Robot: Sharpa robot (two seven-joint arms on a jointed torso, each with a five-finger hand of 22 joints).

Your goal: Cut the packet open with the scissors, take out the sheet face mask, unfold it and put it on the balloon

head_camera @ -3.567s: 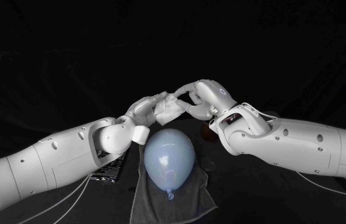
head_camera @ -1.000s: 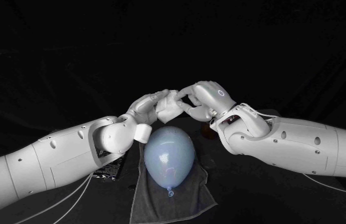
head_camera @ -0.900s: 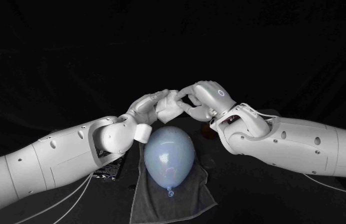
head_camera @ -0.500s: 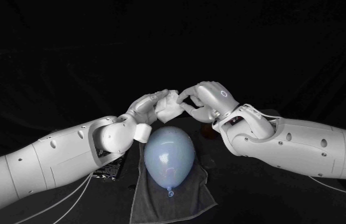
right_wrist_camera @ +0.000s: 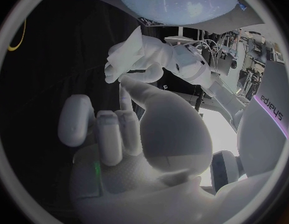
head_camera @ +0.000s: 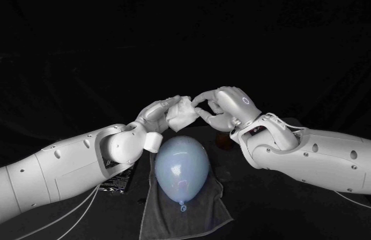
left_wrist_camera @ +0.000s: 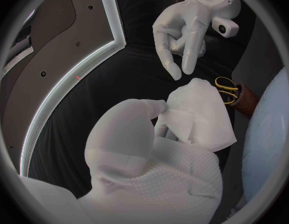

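My left hand [head_camera: 158,115] grips a folded white sheet mask [head_camera: 182,114], held in the air above the far end of the pale blue balloon [head_camera: 182,167]. In the left wrist view the mask [left_wrist_camera: 197,117] fans out of my left hand's fingers [left_wrist_camera: 135,122]. My right hand [head_camera: 224,107] faces it from the other side with loosely bent fingers and holds nothing. In the left wrist view a small gap shows between my right hand [left_wrist_camera: 181,30] and the mask's upper edge. In the right wrist view one finger [right_wrist_camera: 129,94] points at the mask [right_wrist_camera: 135,47].
The balloon lies on a grey towel [head_camera: 189,216] with its knot toward me. A dark packet [head_camera: 116,184] lies under my left forearm. Yellow-handled scissors [left_wrist_camera: 226,89] stand in a brown holder [left_wrist_camera: 245,104] beside the balloon.
My right hand and forearm have drifted slightly to the right, leaving the fingertips just off the mask. My left hand still holds the mask in the same place.
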